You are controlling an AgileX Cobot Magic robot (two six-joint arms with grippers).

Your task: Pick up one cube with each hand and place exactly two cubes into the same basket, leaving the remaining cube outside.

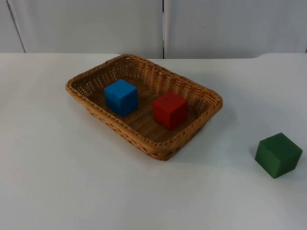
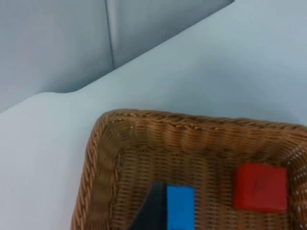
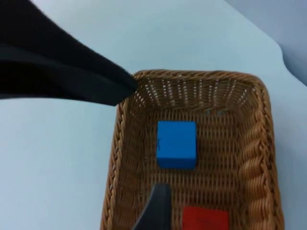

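Blue cube (image 1: 121,97) and red cube (image 1: 170,109) lay in the basket (image 1: 201,93); the green cube (image 1: 278,155) sat outside to the right. The task looked done, with only retreat left. I could not tell either gripper's finger state.

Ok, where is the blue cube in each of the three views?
Top view: the blue cube sits inside the wicker basket, toward its far-left end, apart from the red cube.
Left wrist view: the blue cube lies on the basket floor beside a black fingertip.
Right wrist view: it is mid-basket.
Shared landmark: the red cube.

red cube (image 3: 205,219) cut by frame edge; blue cube (image 2: 180,207) too.
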